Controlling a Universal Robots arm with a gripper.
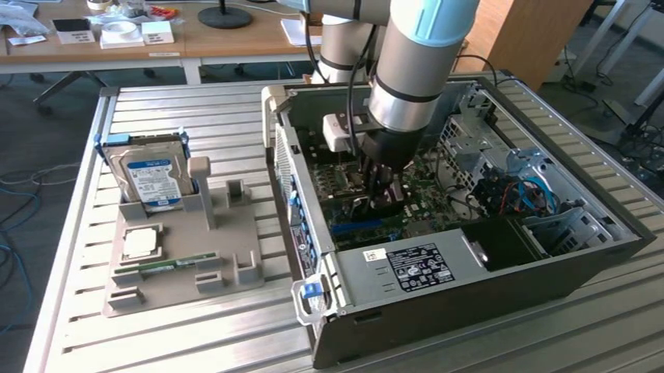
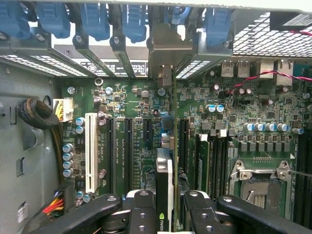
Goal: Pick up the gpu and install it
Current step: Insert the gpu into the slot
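While hand point(image 2: 168, 207) clamps gpu point(image 2: 165, 175) on edge, long axis points toward rear slot brackets point(image 2: 122, 53).

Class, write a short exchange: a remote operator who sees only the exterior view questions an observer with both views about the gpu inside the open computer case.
Operator: The arm blocks my look into the computer case. Is the gpu held?
Observer: Yes, the wrist view has the gripper shut on the gpu, which stands edge-on.
Operator: Where over the motherboard?
Observer: Among the black slots, apart from the white slot.
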